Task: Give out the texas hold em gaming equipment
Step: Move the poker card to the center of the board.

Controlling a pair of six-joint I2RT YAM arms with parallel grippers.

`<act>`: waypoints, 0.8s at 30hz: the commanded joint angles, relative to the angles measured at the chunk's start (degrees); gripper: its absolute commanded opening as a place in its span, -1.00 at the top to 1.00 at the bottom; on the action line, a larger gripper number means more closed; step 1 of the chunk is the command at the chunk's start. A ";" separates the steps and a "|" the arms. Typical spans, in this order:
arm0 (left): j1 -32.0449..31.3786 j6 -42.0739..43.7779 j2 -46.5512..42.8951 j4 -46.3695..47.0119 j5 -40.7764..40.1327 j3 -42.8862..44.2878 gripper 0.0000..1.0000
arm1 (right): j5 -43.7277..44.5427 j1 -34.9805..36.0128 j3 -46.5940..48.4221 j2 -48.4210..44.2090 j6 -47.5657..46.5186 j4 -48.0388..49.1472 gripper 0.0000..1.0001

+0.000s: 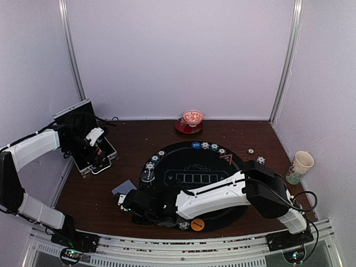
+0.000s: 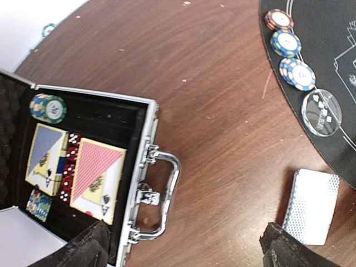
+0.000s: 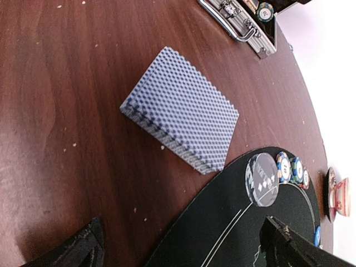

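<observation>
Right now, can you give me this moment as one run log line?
left hand: open, over open case | right hand: open, near card deck | card deck: on table beside mat, not held

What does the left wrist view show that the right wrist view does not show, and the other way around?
Only the left wrist view: the inside of the open case, holding two card packs and red dice. Only the right wrist view: the red-and-white bowl at the frame's right edge. Both: the case's handle, the grey-blue deck on the table, the clear disc and striped chips on the mat.
</observation>
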 commanded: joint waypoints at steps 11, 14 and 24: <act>7.83 2.55 -3.16 5.77 5.97 -2.05 -0.96 | 6.98 0.64 16.16 11.00 -4.52 -4.48 -1.00; 8.23 2.60 -2.93 6.23 6.10 -1.88 -0.96 | 6.90 0.68 17.94 12.41 -4.98 -4.94 -1.00; 8.80 2.69 -3.27 7.46 6.97 -2.24 -0.96 | 11.18 -0.03 25.47 18.69 -8.22 -5.33 -1.00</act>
